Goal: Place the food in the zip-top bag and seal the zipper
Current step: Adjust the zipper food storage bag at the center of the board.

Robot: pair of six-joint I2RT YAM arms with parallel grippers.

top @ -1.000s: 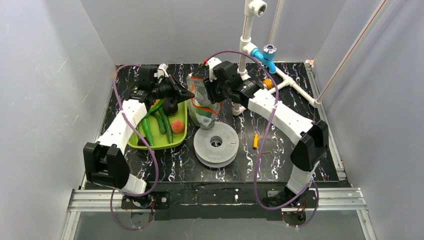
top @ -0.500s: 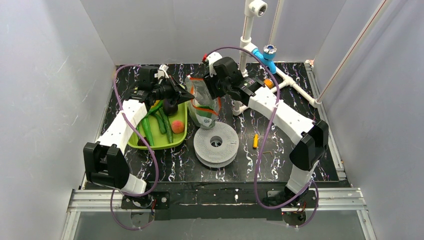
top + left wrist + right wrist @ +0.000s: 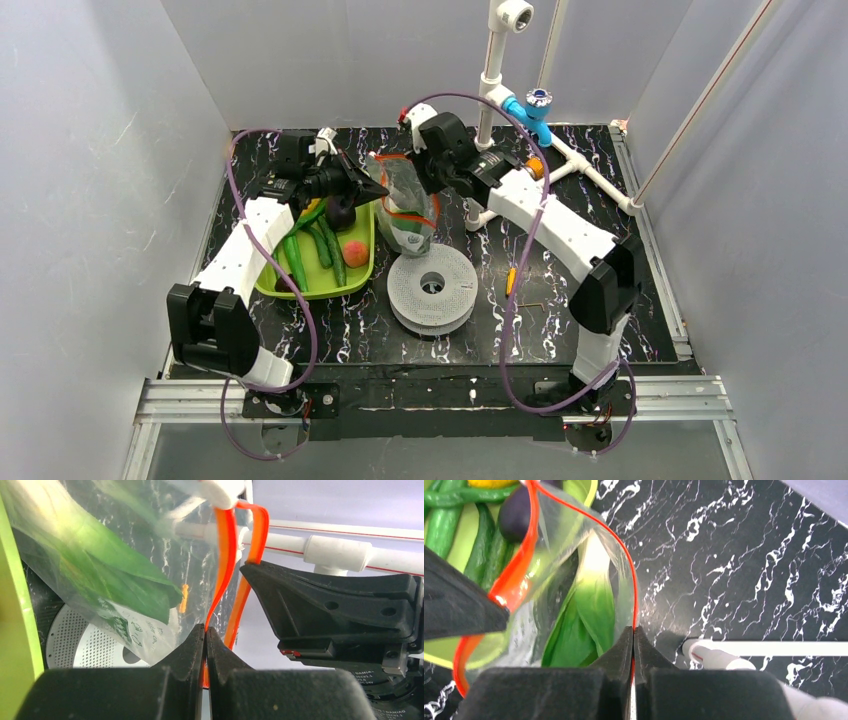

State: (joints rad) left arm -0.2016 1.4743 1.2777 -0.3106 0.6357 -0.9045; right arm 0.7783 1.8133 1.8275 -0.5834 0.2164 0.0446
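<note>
One stalk (image 3: 594, 605) lies in the bag (image 3: 408, 225); my left gripper (image 3: 205, 645) and right gripper (image 3: 633, 645) each pinch its zipper (image 3: 526, 555) tight; other food (image 3: 354, 250) is outside, mouth unsealed.

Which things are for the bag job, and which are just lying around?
For the job: clear crinkly plastic bag, white-and-green leafy stalk inside.
Lying about: purple eggplant, long green peppers, orange-red round fruit, white perforated disc, small yellow-orange stick, white plastic pipes.
</note>
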